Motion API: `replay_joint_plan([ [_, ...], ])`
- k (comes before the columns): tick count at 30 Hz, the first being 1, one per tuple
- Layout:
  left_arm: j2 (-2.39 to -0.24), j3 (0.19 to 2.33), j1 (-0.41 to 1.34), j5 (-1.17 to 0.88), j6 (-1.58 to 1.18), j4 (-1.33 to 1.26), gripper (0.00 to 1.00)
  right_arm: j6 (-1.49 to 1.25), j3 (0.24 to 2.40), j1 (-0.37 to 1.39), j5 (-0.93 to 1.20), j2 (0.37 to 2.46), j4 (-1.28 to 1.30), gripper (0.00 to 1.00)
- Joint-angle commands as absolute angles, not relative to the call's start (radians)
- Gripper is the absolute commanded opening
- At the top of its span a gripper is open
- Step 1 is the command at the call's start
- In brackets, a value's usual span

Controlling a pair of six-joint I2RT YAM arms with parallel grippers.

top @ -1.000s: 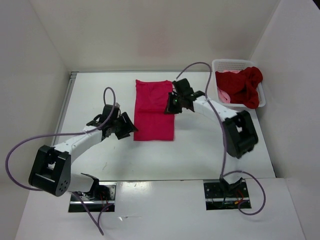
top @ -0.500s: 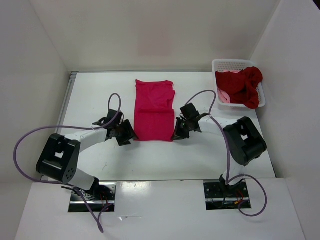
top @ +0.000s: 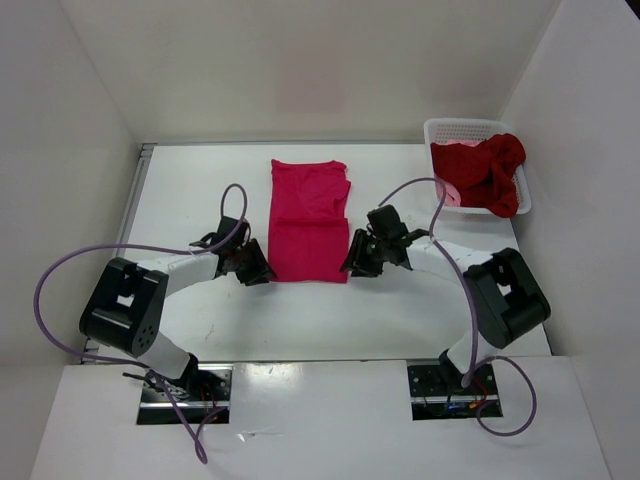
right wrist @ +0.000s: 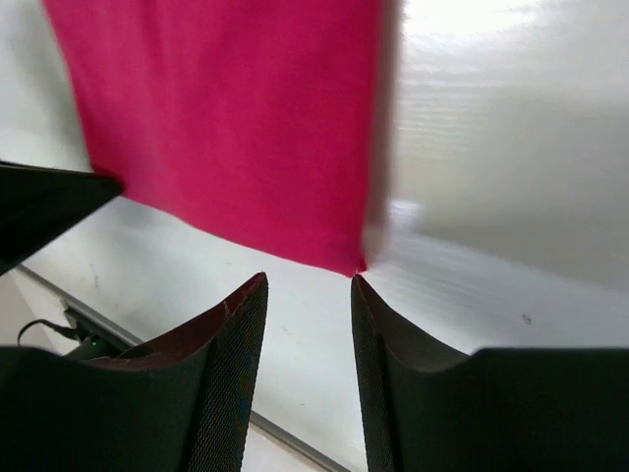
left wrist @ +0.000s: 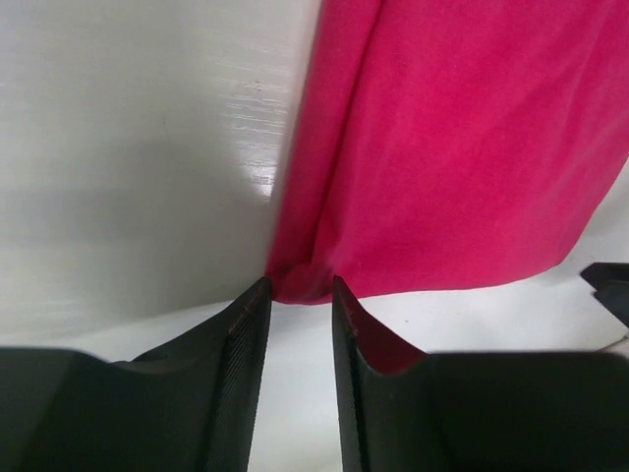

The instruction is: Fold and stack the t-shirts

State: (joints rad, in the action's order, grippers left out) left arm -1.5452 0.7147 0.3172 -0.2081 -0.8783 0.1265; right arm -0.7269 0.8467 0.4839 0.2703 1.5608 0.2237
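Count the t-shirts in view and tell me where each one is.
3. The magenta shirt lies folded on the table; the dark red shirt is heaped in the white basket; the light pink shirt peeks out beneath it. More could be buried there.

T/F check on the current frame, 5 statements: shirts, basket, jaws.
1. The magenta shirt lies flat on the table, folded into a long strip. True.
2. The left gripper is at the shirt's near left corner and the right gripper is at its near right corner. True.
3. The right gripper's jaws are clamped on the cloth. False: they stand open, with the corner at the tips and not pinched.
4. The basket is empty. False: it holds the dark red shirt and a pale pink shirt.
5. The dark red shirt is stacked on the magenta shirt. False: it is in the basket, apart from the magenta shirt.
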Motion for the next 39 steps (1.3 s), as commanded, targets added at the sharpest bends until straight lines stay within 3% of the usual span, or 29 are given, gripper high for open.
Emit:
replay_joint_plan([
  [1,-1.572,0.726,0.318,-0.158,-0.834,0.146,0.38,-0.75,0.802,0.479,0.267,1.603,0.19,0.45],
  [6,-1.582,0.736,0.318,-0.158,-0.834,0.146,0.32,-0.741,0.813,0.479,0.316,1.686,0.16,0.45],
  [9,-1.582,0.736,0.318,-0.158,-0.834,0.146,0.24,-0.753,0.813,0.479,0.316,1.707,0.13,0.34],
  [13,-1.563,0.727,0.318,-0.149,-0.834,0.146,0.1,-0.762,0.824,0.479,0.316,1.72,0.116,0.09],
  [17,-1.491,0.727,0.318,-0.149,-0.834,0.193,0.01,-0.762,0.799,0.479,0.305,1.646,0.15,0.0],
  [21,-1.349,0.692,0.318,-0.163,-0.834,0.338,0.0,-0.831,0.718,0.554,0.305,1.505,0.207,0.0],
  [25,-1.14,0.617,0.347,-0.216,-0.899,0.472,0.0,-0.983,0.583,0.737,0.314,1.333,0.241,0.0],
  [30,-0.884,0.645,0.396,-0.236,-0.996,0.675,0.0,-1.046,0.638,0.749,0.292,1.045,0.461,0.0],
  [32,-0.908,0.779,0.396,-0.18,-0.965,0.712,0.0,-0.959,0.724,0.628,0.313,1.035,0.517,0.0],
  [34,-1.041,0.907,0.387,-0.179,-0.899,0.701,0.0,-0.828,0.822,0.492,0.391,1.127,0.517,0.0],
  [39,-1.313,1.115,0.339,-0.124,-0.802,0.539,0.0,-0.671,1.087,0.342,0.362,1.409,0.451,0.0],
])
